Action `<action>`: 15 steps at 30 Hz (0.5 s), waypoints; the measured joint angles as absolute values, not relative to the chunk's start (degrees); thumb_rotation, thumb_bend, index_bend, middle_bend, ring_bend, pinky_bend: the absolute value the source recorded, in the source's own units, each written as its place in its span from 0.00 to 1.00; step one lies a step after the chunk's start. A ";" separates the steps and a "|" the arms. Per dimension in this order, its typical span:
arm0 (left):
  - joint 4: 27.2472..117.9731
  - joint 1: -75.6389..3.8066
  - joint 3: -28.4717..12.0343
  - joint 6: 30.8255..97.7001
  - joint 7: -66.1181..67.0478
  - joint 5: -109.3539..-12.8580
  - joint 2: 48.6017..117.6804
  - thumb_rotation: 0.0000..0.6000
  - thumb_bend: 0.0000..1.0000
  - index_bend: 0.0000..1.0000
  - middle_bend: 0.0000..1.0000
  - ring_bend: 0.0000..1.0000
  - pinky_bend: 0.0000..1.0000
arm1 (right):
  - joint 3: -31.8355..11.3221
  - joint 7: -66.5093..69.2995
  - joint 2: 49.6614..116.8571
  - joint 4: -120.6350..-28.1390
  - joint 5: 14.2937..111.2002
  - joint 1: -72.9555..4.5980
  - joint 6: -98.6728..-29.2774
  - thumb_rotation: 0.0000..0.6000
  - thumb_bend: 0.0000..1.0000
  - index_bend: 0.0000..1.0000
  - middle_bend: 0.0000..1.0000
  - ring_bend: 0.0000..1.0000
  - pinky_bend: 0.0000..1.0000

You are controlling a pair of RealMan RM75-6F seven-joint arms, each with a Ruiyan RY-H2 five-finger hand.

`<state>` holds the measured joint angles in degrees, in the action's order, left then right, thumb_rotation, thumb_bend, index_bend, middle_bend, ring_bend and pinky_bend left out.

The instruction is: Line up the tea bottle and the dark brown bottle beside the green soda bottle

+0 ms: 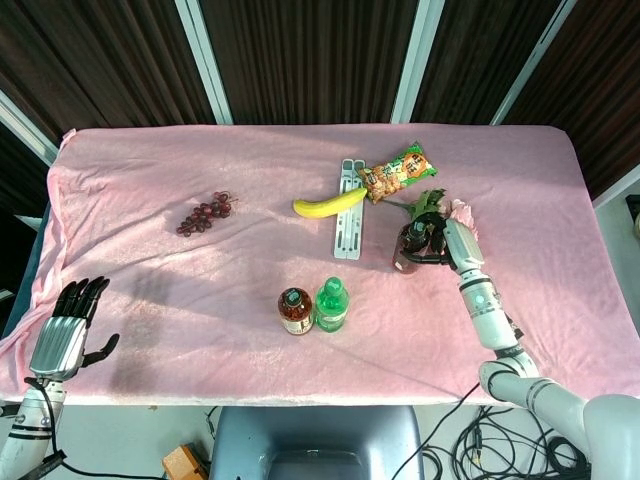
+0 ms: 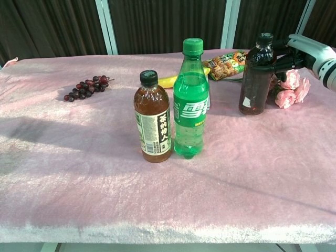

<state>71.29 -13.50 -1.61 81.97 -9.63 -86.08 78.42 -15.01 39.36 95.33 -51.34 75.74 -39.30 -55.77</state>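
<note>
The tea bottle (image 1: 294, 311) (image 2: 152, 123) stands upright near the table's front middle, touching the left side of the green soda bottle (image 1: 331, 305) (image 2: 191, 105). The dark brown bottle (image 1: 409, 248) (image 2: 254, 79) is upright further back and to the right, apart from the pair. My right hand (image 1: 450, 243) (image 2: 302, 50) grips it around the shoulder and neck from the right; its fingers (image 2: 281, 59) curl against the bottle. My left hand (image 1: 68, 335) is held over the front left corner of the table with fingers apart, holding nothing.
Pink flowers (image 1: 458, 213) (image 2: 291, 89) lie just behind the dark bottle. A snack packet (image 1: 396, 172), a banana (image 1: 328, 203) and a white slotted strip (image 1: 348, 222) lie behind the soda bottle. Grapes (image 1: 203, 214) (image 2: 85, 86) sit at the left.
</note>
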 measured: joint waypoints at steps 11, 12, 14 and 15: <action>71.59 -13.24 -2.22 81.99 -8.94 -86.01 78.41 1.00 0.30 0.00 0.06 0.00 0.00 | -10.59 40.76 89.40 -64.13 83.46 -33.90 -66.68 1.00 0.37 1.00 0.69 0.80 0.84; 71.62 -13.26 -2.22 81.94 -8.88 -86.06 78.44 1.00 0.30 0.00 0.06 0.00 0.00 | -10.15 40.54 88.92 -65.44 83.89 -33.52 -67.08 1.00 0.37 1.00 0.69 0.80 0.84; 71.63 -13.30 -2.27 81.87 -8.71 -86.16 78.49 1.00 0.30 0.00 0.06 0.00 0.00 | -9.20 40.10 87.99 -68.32 84.66 -32.82 -67.57 1.00 0.37 1.00 0.69 0.80 0.84; 71.62 -13.30 -2.30 81.91 -8.61 -86.23 78.52 1.00 0.30 0.00 0.06 0.00 0.00 | -8.85 39.95 87.72 -69.44 84.90 -32.62 -67.63 1.00 0.37 1.00 0.69 0.80 0.84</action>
